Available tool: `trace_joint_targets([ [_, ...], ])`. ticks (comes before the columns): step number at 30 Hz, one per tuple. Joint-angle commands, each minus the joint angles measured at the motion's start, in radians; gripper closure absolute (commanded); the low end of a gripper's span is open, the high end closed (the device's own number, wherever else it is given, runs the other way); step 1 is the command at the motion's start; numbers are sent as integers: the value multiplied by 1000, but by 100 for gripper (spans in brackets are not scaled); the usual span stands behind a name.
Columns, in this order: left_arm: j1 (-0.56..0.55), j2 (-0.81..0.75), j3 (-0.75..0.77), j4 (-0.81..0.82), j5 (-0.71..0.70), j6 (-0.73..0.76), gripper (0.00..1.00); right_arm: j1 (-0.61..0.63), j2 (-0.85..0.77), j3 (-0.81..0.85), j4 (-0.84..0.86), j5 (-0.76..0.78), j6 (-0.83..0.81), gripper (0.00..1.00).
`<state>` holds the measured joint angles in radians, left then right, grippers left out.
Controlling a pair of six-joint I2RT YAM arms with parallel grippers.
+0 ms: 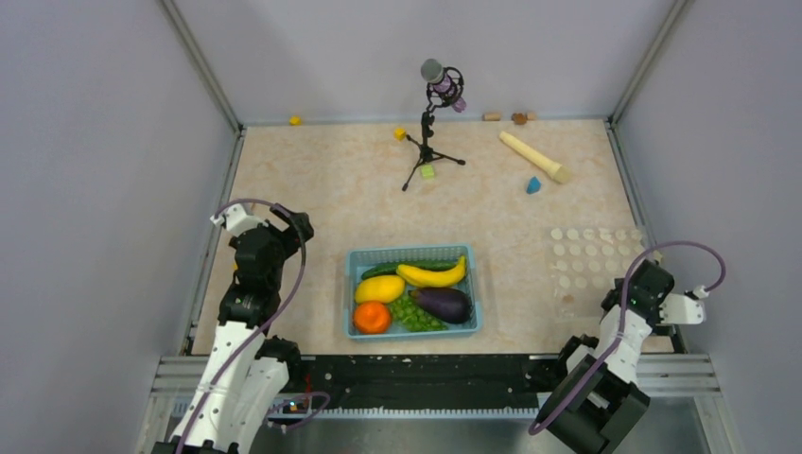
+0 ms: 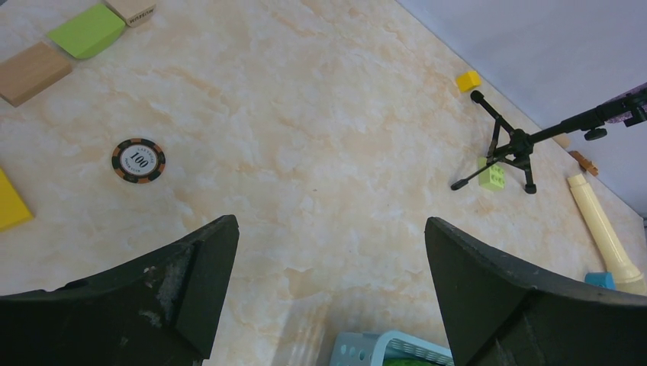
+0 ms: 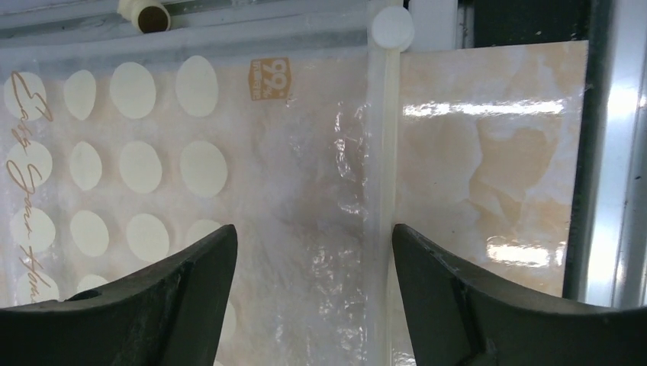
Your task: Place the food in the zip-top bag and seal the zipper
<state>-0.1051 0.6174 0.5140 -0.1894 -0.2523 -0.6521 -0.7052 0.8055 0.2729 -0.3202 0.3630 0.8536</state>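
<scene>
Lying beneath the parted right end effector (image 3: 313, 236): the zipper (image 3: 381, 152).

In basket (image 1: 349, 293), front centre of tabletop (image 1: 322, 199): cucumber (image 1: 378, 270) and banana (image 1: 432, 275) behind, oval fruit (image 1: 379, 288) left, orange (image 1: 372, 317) front left, grapes (image 1: 413, 315) front centre, eggplant (image 1: 443, 303) right. Right of basket, well apart: bag (image 1: 591, 265), flat. Behind basket: stand (image 1: 427, 151); right of that, cylinder (image 1: 534, 156).
</scene>
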Motion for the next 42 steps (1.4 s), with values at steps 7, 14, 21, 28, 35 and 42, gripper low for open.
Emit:
trace_joint_targets([
  [7, 5, -2, 2, 16, -24, -7, 3, -8, -20, -53, 31, -59, 18, 67],
  [14, 5, -5, -7, 25, -15, -9, 3, -8, -91, -67, 63, -119, -36, 100],
  [21, 5, -11, -3, 14, -8, -9, 3, -8, -194, -62, 85, -197, -126, 100],
  [28, 5, -8, -4, 34, 46, -2, 3, 71, -332, -24, 134, -325, -204, 100],
  [35, 5, 13, -7, 119, 239, 6, 3, 252, -281, 163, 123, -427, -317, 100],
  [42, 4, 85, -24, 307, 581, -57, 3, 414, -238, 222, 178, -628, -295, 100],
])
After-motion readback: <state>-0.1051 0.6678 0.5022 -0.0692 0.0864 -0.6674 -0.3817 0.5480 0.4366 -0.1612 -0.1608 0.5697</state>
